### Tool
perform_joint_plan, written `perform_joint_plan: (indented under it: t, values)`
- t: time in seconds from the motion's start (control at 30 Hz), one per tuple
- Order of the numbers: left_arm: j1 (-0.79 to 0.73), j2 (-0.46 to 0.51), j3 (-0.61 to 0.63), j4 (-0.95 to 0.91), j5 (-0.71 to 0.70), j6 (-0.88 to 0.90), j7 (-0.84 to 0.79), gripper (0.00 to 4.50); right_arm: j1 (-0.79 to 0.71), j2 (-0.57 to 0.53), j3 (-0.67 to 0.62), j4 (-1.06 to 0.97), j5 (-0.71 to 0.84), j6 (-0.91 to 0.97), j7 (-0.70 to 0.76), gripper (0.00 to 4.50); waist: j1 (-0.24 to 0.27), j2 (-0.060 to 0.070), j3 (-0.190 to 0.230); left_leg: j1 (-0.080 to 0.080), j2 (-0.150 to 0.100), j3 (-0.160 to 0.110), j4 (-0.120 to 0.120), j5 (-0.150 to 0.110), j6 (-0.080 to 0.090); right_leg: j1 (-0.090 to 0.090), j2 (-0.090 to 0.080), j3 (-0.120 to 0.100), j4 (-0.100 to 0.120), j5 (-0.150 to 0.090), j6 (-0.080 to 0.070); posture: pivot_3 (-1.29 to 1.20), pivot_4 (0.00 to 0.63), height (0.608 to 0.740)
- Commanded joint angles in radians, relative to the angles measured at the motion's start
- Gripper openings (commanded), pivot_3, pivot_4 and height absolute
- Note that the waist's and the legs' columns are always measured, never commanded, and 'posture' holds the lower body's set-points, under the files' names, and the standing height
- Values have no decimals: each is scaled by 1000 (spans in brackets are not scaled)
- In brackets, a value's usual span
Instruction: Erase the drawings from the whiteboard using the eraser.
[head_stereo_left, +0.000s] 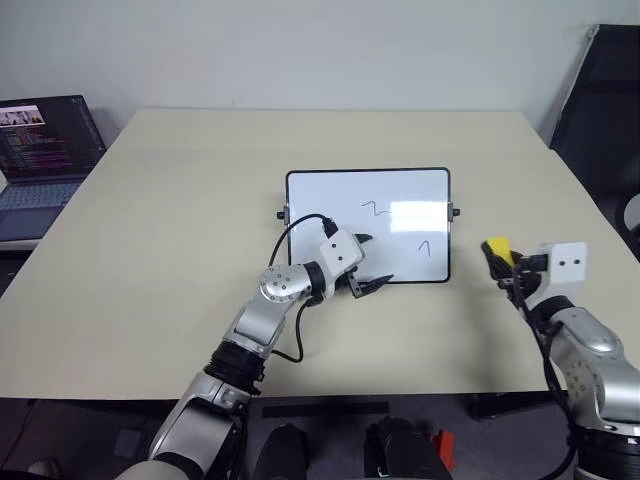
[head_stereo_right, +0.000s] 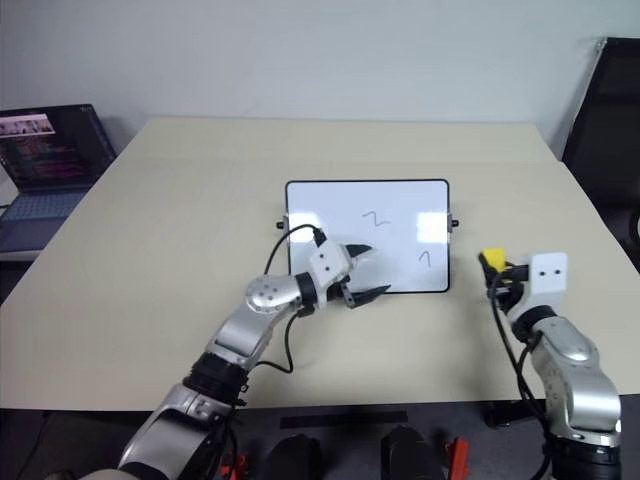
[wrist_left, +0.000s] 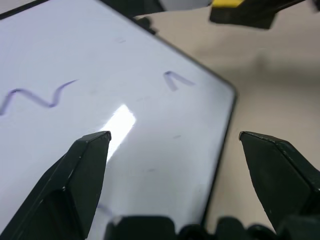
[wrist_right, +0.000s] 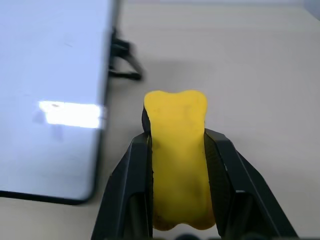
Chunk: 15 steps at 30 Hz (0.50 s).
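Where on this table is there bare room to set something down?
Free: the wide stretch of table between the laptop and the whiteboard, and the far strip behind the board. Crowded: the board's near edge, where the left gripper hovers; the right gripper holds the eraser beside it.

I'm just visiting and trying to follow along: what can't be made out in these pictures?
- Third drawing: in both eye views the left pincer covers part of the whiteboard; I see the zigzag and the hook.
- Eraser underside: in the right wrist view the right pincer clamps its sides.
- Laptop: cut off by the picture's edge in both eye views, screen text too small.
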<state>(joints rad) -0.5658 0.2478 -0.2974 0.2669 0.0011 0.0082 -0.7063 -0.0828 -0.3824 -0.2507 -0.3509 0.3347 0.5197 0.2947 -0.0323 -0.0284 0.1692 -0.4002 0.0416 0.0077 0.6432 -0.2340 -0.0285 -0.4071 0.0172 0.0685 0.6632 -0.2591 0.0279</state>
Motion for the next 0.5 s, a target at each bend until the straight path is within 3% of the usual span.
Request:
perform_joint_plan:
  t: [0.03,0.3,0.5]
  values:
    - [-20,1,10,7,16,-39,9,4500,-44,20,23,-59,7,-51,3,1072,0,0,0,0,0,0,0,0,0,0,0,0,0,0,0,0,150,740]
    - [-25,-14,8,28,19,-58,0,4500,-160,76,149,14,-50,-74,-11,1072,0,0,0,0,0,0,0,0,0,-1,0,-1,0,0,0,0,150,740]
    - [-36,-16,15,40,19,-63,-1,4500,-182,41,279,144,-165,-39,14,1072,0,0,0,0,0,0,0,0,0,-1,0,-1,0,0,0,0,150,740]
